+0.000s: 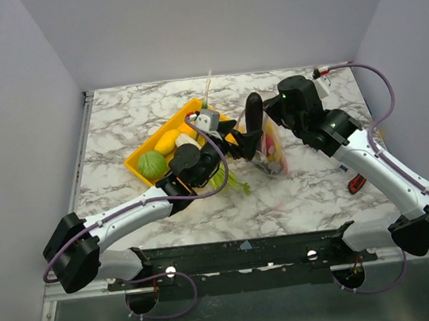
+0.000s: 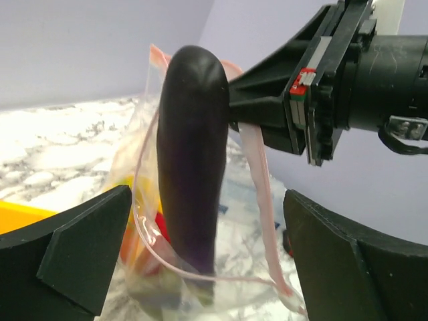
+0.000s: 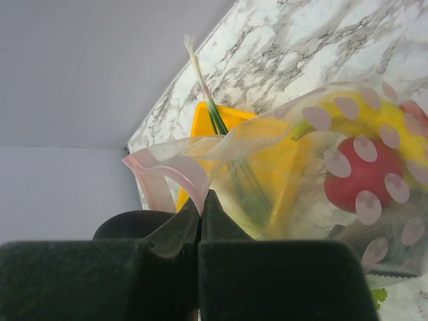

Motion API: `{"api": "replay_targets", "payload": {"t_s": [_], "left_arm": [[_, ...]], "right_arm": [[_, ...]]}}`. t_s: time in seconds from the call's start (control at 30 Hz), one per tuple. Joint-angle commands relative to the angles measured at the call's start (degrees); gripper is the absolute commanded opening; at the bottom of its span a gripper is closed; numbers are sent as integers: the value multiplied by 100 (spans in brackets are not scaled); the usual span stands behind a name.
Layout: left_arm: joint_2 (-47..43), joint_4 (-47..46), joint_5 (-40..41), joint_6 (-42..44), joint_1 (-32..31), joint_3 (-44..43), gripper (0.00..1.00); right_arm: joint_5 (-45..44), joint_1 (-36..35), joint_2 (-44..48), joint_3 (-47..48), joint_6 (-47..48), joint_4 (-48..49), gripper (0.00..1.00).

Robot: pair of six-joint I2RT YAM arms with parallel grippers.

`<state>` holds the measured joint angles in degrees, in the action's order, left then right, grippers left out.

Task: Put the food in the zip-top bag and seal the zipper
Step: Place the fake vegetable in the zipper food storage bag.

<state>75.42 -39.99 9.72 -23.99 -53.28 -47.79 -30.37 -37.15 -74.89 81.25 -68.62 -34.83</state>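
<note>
From above, the bag (image 1: pixel 273 153) hangs above the tabletop (image 1: pixel 317 188) beside the tray (image 1: pixel 142 162), with the eggplant (image 1: pixel 254 118) poking out. My left hand (image 2: pixel 207 200) gapes wide around it, not touching; I'd push it fully down. My right hand (image 3: pixel 200 214) pinches the bag's zipper (image 3: pixel 167 170) edge; hold the mouth up.
</note>
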Motion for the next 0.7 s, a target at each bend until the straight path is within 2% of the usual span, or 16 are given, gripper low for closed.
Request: {"api": "replay_targets", "payload": {"t_s": [0.0, 0.2, 0.3, 0.43, 0.5, 0.6, 0.67], "left_arm": [[-459, 1910, -566, -282, 37, -544, 98], [-581, 4259, -1513, -1054, 795, -1516, 96], [-499, 4146, -1940, -1181, 1014, -1409, 81], [-226, 3586, -2532, -1396, 1030, -1245, 75], [29, 3395, -3083, -1543, 1030, -1402, 60], [433, 3753, -3483, -1654, 1045, -1931, 27], [448, 3864, -3551, -1679, 1099, -2142, 9]], "right_arm": [[-112, -38, 193, 40, -42, 169, 1], [-11, -36, 305, -8, 652, 109, 1], [242, -36, 489, -110, 1015, 235, 1], [615, -36, 581, 97, 1484, 278, 1], [716, -38, 583, 258, 1738, 180, 1], [830, -31, 662, 315, 2214, 134, 1], [950, -37, 749, 362, 2916, 127, 1]]}}
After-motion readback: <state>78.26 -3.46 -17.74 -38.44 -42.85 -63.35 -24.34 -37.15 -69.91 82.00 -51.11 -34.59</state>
